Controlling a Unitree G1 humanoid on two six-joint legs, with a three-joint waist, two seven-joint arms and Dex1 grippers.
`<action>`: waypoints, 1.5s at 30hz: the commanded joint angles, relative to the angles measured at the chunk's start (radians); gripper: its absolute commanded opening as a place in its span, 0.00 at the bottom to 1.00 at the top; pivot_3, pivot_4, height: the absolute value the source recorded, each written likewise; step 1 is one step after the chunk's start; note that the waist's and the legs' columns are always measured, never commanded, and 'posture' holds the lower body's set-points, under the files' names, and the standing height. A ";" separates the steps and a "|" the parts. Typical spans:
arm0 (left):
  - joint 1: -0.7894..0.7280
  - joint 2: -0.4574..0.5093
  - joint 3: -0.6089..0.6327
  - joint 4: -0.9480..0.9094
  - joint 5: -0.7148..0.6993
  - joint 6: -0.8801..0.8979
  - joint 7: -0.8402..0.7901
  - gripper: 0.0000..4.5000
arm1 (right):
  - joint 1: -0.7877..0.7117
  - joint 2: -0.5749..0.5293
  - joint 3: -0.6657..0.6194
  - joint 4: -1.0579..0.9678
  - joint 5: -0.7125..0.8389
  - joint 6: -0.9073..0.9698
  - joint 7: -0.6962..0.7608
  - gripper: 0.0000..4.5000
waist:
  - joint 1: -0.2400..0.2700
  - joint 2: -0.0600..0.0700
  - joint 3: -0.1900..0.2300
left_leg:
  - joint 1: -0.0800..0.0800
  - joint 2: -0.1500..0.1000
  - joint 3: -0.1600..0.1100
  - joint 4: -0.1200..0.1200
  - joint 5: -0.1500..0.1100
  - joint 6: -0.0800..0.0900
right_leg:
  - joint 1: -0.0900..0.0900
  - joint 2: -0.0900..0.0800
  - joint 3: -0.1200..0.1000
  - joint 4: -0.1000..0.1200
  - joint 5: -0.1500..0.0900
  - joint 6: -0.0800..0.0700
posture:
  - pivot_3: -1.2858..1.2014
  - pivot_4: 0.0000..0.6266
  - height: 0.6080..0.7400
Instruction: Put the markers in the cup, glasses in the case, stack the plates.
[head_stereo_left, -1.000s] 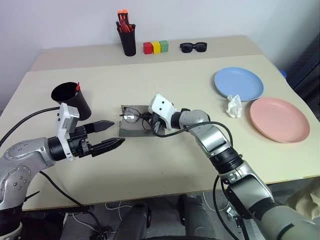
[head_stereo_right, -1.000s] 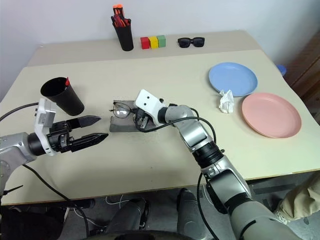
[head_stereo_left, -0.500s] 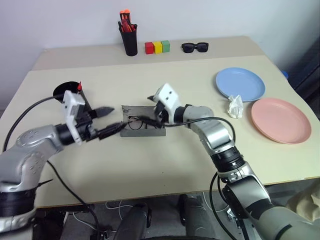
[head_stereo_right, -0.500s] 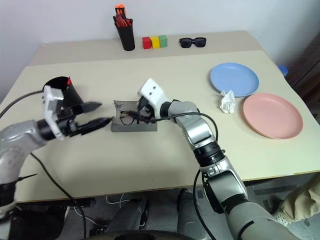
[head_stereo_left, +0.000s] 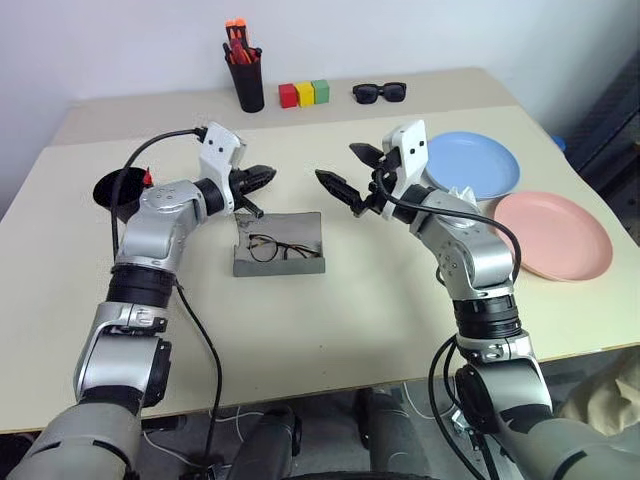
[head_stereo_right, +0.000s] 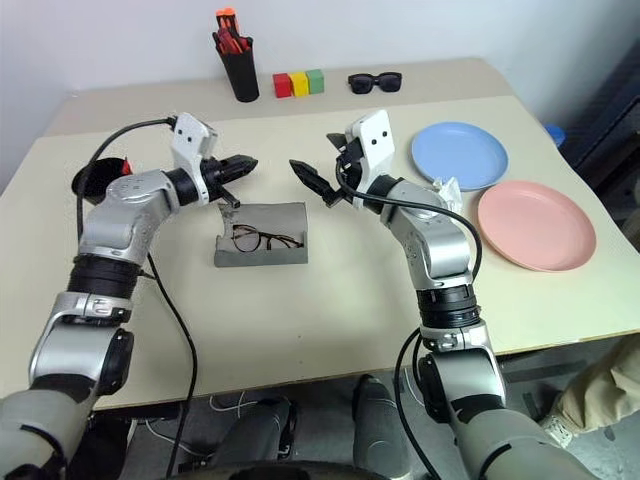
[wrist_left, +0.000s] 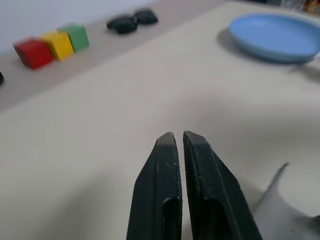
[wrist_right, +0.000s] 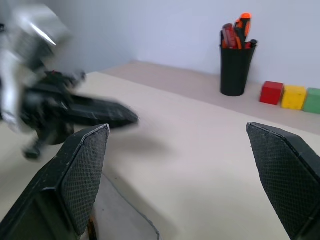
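Bare table (head_stereo_left: 330, 310) before the case (head_stereo_left: 280, 257); both tools above.

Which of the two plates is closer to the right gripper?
The light blue plate, the one farther back on the table. The salmon pink plate lies nearer the table's front right edge, farther from the right gripper.

You see a light blue plate (head_stereo_left: 473, 164) and a salmon pink plate (head_stereo_left: 553, 235) at right, dark-framed glasses (head_stereo_left: 275, 247) in a grey case (head_stereo_left: 312, 264), a black cup (head_stereo_left: 118, 190) at left, and red (head_stereo_left: 288, 96), yellow (head_stereo_left: 304, 94) and green blocks (head_stereo_left: 320, 92) far off.
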 joint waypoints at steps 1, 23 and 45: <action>-0.072 0.005 -0.043 0.077 0.054 0.034 -0.055 0.01 | 0.004 0.006 -0.003 -0.067 0.018 -0.014 -0.023 1.00 | 0.000 0.000 0.000 | 0.000 0.000 0.000 0.000 0.000 0.000 | 0.000 0.000 0.000 0.000 0.000 0.000 | 0.52 0.24 1.00; 0.111 0.154 -0.138 -0.504 0.044 0.561 -0.261 0.01 | -0.003 -0.014 0.009 -0.049 0.013 -0.041 -0.048 1.00 | -0.001 0.000 0.000 | 0.000 0.001 0.000 0.000 0.000 0.000 | -0.001 0.000 0.001 0.004 0.000 0.000 | 0.52 0.24 1.00; 0.242 0.087 0.245 -0.559 -0.304 0.241 -0.308 0.99 | 0.128 -0.450 -0.119 -0.028 -0.044 0.064 0.030 1.00 | 0.024 0.000 0.000 | 0.000 0.001 0.002 0.001 -0.001 0.002 | 0.000 -0.001 0.002 0.000 0.000 0.000 | 0.52 0.24 1.00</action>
